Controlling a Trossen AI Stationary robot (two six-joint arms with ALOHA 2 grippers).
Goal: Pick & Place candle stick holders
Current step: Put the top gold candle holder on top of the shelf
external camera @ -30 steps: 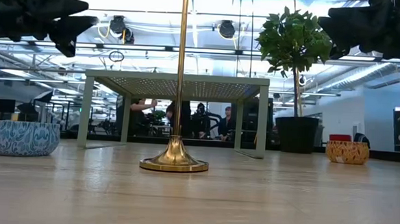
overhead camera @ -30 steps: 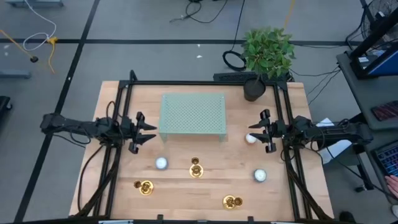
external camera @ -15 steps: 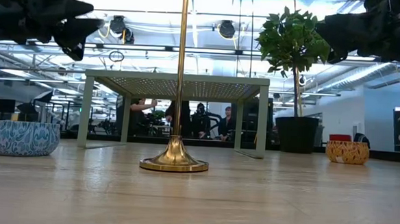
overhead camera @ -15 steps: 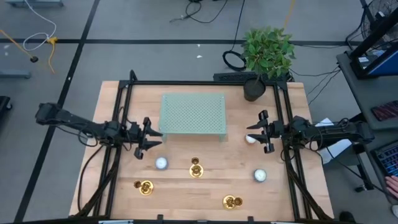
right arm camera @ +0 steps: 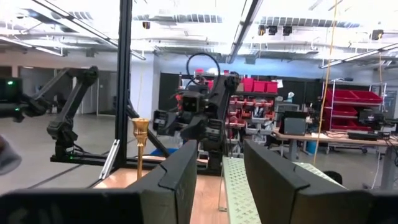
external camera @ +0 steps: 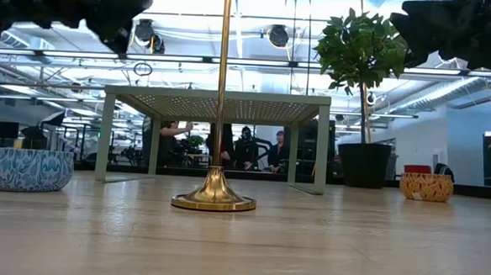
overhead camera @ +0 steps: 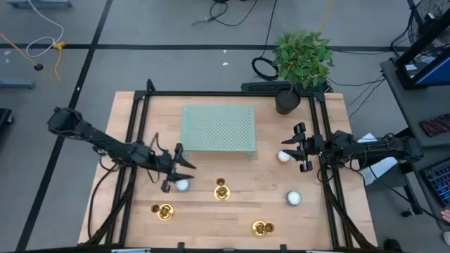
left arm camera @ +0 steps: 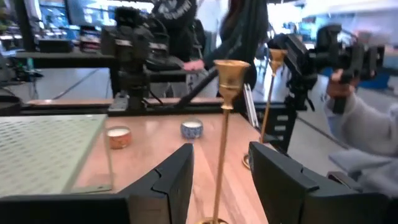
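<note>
Three gold candle stick holders stand upright on their round bases on the wooden table: one in the middle (overhead camera: 221, 190), one near left (overhead camera: 163, 211), one near right (overhead camera: 262, 227). My left gripper (overhead camera: 179, 166) is open and empty, above the table just left of the middle holder. In the left wrist view that holder's cup (left arm camera: 230, 67) and stem show ahead between my fingers, apart from them. The middle holder's base (external camera: 214, 200) faces the low view. My right gripper (overhead camera: 299, 147) is open and empty at the right side.
A green perforated riser (overhead camera: 218, 128) stands at the far middle. Three small candle tins sit on the table: one below my left gripper (overhead camera: 182, 185), one by my right gripper (overhead camera: 283, 156), one near right (overhead camera: 293, 199). A potted plant (overhead camera: 302, 60) stands at the far right corner.
My left gripper has gone toward the table's right and near edges, toward the middle candle stick holder, still open. My right gripper has kept still. The holders have not moved.
</note>
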